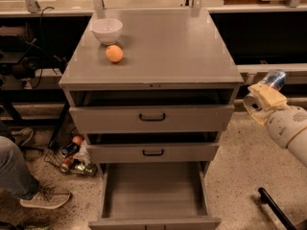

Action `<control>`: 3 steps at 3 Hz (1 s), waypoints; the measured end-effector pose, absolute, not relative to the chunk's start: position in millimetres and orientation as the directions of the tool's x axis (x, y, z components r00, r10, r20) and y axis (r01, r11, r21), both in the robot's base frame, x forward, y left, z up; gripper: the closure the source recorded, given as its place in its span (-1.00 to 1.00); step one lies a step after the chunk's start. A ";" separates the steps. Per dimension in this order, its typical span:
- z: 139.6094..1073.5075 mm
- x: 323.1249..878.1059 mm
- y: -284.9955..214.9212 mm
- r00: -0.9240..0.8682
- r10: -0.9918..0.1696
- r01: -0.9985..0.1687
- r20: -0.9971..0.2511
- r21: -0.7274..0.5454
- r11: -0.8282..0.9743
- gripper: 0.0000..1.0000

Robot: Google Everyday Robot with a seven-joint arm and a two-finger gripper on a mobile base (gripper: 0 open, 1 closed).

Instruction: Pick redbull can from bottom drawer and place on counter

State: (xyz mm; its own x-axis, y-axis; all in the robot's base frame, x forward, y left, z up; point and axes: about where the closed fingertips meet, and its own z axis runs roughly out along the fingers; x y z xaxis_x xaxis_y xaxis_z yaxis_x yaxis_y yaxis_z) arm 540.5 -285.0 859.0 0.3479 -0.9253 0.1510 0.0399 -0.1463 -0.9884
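My gripper [265,96] is at the right of the cabinet, about level with the counter top, and is shut on the redbull can [274,78], whose blue-and-silver top sticks up above the cream fingers. The can is tilted and held in the air beside the counter's right edge, at about the counter [163,47] top's height. The bottom drawer [152,190] is pulled out, and its grey floor shows nothing on it.
A white bowl [106,29] and an orange fruit [114,53] sit on the counter's left rear. The two upper drawers stand slightly open. A wire basket with cans [72,157] lies on the floor at left, by a person's leg and shoe [29,186]. A black bar [276,210] crosses the lower right.
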 end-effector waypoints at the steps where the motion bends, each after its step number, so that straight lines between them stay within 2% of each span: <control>1: 883.0 556.5 -285.8 0.387 -0.880 0.116 0.276 -0.961 -0.250 1.00; 2: 916.6 587.8 -275.9 0.443 -0.791 0.222 0.422 -0.907 -0.359 1.00; 3: 938.8 633.3 -249.0 0.500 -0.583 0.330 0.640 -0.763 -0.555 1.00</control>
State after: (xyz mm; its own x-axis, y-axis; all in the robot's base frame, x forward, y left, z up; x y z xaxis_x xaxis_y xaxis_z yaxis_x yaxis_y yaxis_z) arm 633.3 -249.0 938.8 0.4999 -0.5831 0.6405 0.3300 -0.5555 -0.7633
